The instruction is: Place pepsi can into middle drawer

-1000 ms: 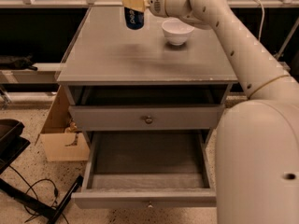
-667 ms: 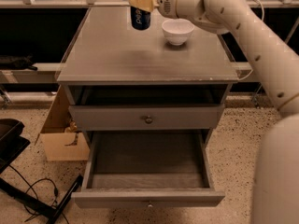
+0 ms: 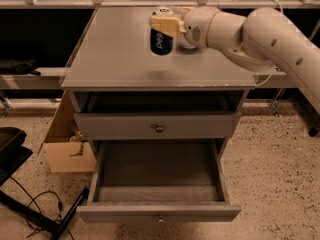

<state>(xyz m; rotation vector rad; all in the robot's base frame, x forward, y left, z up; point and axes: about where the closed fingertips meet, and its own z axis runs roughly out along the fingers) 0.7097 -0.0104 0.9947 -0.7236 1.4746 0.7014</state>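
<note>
The pepsi can [image 3: 161, 41], dark blue with white lettering, hangs upright in my gripper [image 3: 163, 25] above the grey cabinet top [image 3: 120, 59]. The gripper's cream fingers [image 3: 159, 21] are closed around the can's top. My white arm [image 3: 250, 34] reaches in from the right. The middle drawer [image 3: 159, 184] is pulled fully open below, its grey tray empty, with a small knob [image 3: 160, 218] on its front. It lies well below and in front of the can.
The upper drawer front [image 3: 157, 125] with a round knob [image 3: 159, 128] is shut. A cardboard box [image 3: 65, 144] stands on the floor at the cabinet's left. Black gear and cables [image 3: 30, 209] lie at the lower left. The white bowl is hidden behind my arm.
The can and my gripper have moved forward and slightly right. My arm now covers the white bowl. The camera's view of the cabinet has not shifted.
</note>
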